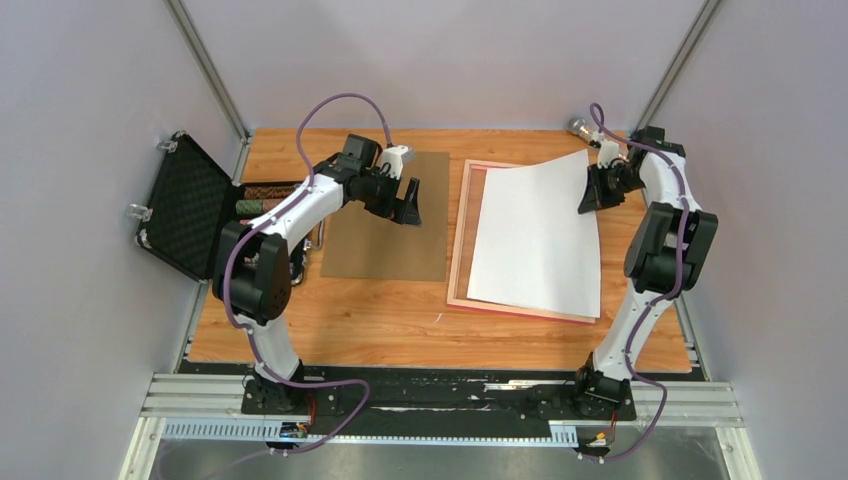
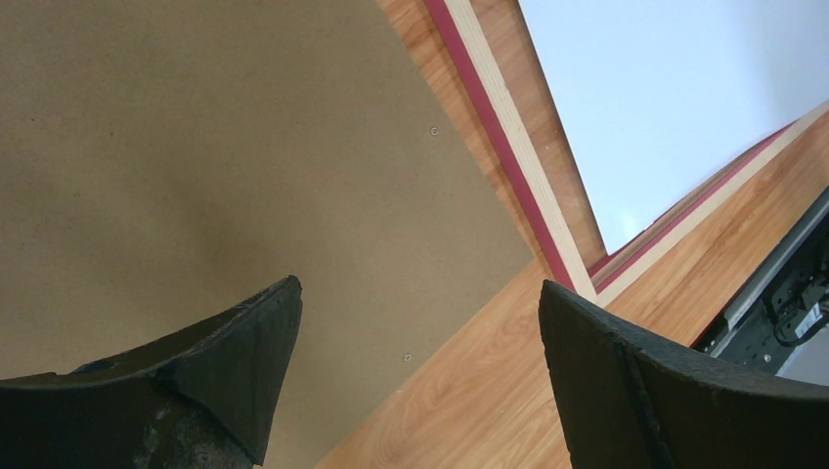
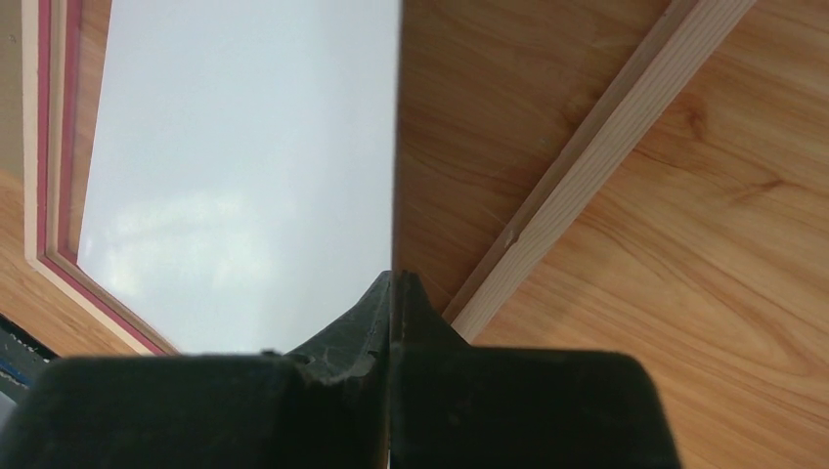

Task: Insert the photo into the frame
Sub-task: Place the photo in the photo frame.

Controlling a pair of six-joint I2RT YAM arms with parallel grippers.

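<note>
Edgewise, right gripper pinches photo over frame.

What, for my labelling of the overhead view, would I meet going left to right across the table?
Open black case → brown backing board → left rail of the frame → photo, white back up → right gripper, shut on the photo's right edge.

No words, numbers, brand names or signs can be read in any of the views. The photo shows only a plain white side.
</note>
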